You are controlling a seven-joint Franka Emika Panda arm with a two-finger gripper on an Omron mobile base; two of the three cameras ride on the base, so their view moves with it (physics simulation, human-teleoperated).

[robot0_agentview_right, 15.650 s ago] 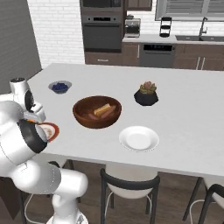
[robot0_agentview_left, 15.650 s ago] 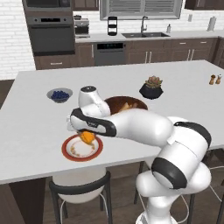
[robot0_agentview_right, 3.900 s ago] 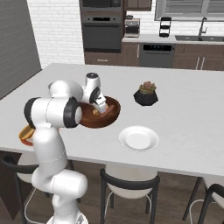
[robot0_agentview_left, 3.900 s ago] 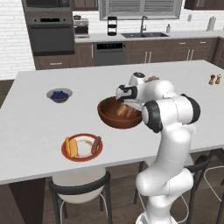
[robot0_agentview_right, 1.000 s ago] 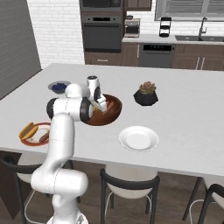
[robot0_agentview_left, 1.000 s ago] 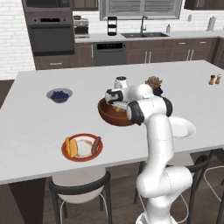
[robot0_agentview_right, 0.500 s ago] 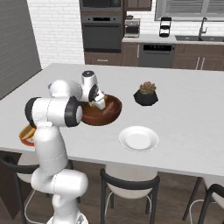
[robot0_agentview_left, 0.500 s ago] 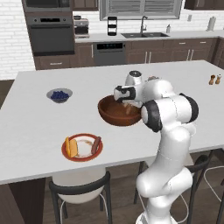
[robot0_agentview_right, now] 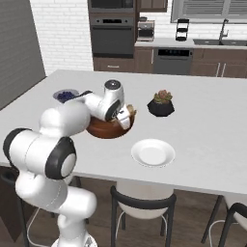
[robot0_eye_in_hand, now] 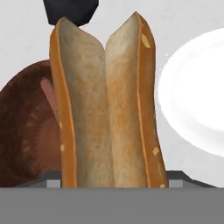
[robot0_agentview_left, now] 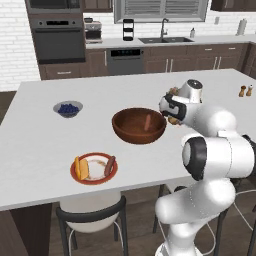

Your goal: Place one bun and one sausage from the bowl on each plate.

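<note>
In the left base view, the wooden bowl [robot0_agentview_left: 139, 126] stands on the bench [robot0_agentview_left: 40, 140] with one sausage [robot0_agentview_left: 148, 122] inside. The red-rimmed plate [robot0_agentview_left: 94, 168] carries already a bun and a sausage. In the right base view, the gripper [robot0_agentview_right: 126, 117] holds a split bun [robot0_agentview_right: 128, 116] at the bowl's right edge, near the plain white plate [robot0_agentview_right: 153, 153]. In the hand view, the bun stands between the bowl and this plate, with the black plant pot [robot0_eye_in_hand: 70, 9] above it.
</note>
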